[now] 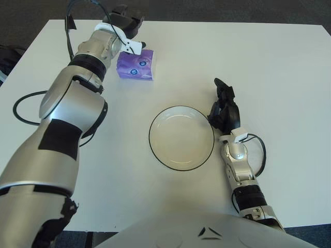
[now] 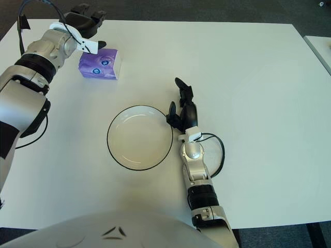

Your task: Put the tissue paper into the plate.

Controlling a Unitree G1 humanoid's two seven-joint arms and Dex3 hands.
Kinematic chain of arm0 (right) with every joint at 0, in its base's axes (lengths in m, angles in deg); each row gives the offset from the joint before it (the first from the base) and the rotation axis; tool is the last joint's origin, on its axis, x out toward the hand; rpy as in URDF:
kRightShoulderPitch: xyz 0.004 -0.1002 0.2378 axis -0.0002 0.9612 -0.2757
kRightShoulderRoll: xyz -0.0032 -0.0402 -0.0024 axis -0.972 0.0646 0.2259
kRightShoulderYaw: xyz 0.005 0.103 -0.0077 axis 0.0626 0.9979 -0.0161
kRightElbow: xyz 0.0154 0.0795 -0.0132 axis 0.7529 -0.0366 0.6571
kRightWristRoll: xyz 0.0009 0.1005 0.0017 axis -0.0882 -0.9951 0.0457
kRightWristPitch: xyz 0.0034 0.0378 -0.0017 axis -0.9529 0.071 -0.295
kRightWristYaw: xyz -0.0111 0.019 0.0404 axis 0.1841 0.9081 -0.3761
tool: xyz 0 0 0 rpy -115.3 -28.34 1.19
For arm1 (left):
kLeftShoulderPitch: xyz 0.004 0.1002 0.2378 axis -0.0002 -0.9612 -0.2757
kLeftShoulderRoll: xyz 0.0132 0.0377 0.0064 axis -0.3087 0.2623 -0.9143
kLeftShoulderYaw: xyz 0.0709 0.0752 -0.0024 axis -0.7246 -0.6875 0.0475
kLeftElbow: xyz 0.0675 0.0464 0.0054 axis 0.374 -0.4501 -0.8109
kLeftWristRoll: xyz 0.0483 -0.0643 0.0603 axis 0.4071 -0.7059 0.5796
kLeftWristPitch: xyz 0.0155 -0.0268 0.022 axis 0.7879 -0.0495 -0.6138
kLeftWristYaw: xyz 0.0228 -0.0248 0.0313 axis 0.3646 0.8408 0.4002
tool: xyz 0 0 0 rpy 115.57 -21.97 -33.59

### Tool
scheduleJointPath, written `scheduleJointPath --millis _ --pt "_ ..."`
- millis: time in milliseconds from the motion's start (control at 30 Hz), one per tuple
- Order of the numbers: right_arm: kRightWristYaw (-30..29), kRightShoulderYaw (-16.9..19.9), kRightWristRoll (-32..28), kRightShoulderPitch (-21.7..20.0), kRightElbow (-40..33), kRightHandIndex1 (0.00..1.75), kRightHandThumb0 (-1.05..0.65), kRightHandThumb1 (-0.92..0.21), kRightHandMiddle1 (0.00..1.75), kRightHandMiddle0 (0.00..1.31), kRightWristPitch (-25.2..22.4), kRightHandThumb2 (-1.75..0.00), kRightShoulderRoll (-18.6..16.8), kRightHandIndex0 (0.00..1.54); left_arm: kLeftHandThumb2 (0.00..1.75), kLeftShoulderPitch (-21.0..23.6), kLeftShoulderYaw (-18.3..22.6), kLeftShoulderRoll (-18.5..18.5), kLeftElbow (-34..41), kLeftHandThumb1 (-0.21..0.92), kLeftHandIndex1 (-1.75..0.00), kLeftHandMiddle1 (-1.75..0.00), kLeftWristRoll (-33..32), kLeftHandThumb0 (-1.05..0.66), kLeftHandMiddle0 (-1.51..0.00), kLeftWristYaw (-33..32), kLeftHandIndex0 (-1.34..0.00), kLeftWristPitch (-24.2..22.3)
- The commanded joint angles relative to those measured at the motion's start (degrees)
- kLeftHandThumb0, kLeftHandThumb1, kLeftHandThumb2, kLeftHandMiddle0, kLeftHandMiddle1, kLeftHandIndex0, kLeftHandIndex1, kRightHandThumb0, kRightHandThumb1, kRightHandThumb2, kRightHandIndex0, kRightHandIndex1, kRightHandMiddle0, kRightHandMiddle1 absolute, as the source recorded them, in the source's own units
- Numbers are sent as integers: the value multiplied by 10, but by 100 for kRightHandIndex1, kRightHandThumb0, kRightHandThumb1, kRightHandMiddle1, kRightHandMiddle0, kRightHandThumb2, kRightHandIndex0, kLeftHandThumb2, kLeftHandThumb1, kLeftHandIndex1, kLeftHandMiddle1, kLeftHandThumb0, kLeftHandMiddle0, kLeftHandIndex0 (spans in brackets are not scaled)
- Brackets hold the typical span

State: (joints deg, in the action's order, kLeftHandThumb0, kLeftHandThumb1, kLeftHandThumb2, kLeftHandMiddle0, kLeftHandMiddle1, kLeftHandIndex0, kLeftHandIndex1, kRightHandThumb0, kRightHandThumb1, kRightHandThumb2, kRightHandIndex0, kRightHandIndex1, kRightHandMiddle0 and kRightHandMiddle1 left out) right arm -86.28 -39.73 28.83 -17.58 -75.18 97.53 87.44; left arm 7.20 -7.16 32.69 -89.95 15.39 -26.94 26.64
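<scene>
A purple tissue pack (image 1: 135, 64) lies on the white table (image 1: 269, 62) at the far left. My left hand (image 1: 129, 23) hovers just behind and above the pack, fingers spread, holding nothing. A white plate with a dark rim (image 1: 181, 137) sits in the middle of the table with nothing in it. My right hand (image 1: 223, 106) shows beside the plate's right rim, fingers loosely extended and holding nothing.
A black cable (image 1: 23, 103) loops over the table's left side near my left arm. Dark floor surrounds the table beyond its far edge.
</scene>
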Motion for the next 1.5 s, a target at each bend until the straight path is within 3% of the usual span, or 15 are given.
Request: scheduleJointPath --millis 0,200,533,900,1233,1467 --pt "-1 17 6 83 133 1 -66 -92 55 0 -11 -86 19 22 112 -9 -19 0 -7 92 -36 -3 15 -103 -9 27 0 11" --pt "2 18 3 84 132 0 -66 -92 55 0 -12 -85 19 22 112 2 -20 -6 -6 92 -35 -3 6 -104 -10 87 0 10" --pt "8 16 -3 83 133 1 -66 -92 56 0 -12 -84 21 22 109 16 22 -9 2 92 -39 -4 -45 -105 -14 171 0 6" --pt "10 15 -3 78 137 1 -67 -92 56 0 -22 -84 22 22 114 41 9 -20 6 92 -39 -5 -30 -105 -16 251 0 -6" --pt "13 15 -4 67 149 1 -67 -92 58 0 -26 -86 22 23 118 66 10 -27 3 92 -60 -4 -33 -105 -18 355 0 -8" --pt "16 14 -4 57 161 1 -66 -92 58 0 -24 -86 24 24 116 61 13 -34 6 92 -62 -4 -33 -105 -19 368 0 -15"
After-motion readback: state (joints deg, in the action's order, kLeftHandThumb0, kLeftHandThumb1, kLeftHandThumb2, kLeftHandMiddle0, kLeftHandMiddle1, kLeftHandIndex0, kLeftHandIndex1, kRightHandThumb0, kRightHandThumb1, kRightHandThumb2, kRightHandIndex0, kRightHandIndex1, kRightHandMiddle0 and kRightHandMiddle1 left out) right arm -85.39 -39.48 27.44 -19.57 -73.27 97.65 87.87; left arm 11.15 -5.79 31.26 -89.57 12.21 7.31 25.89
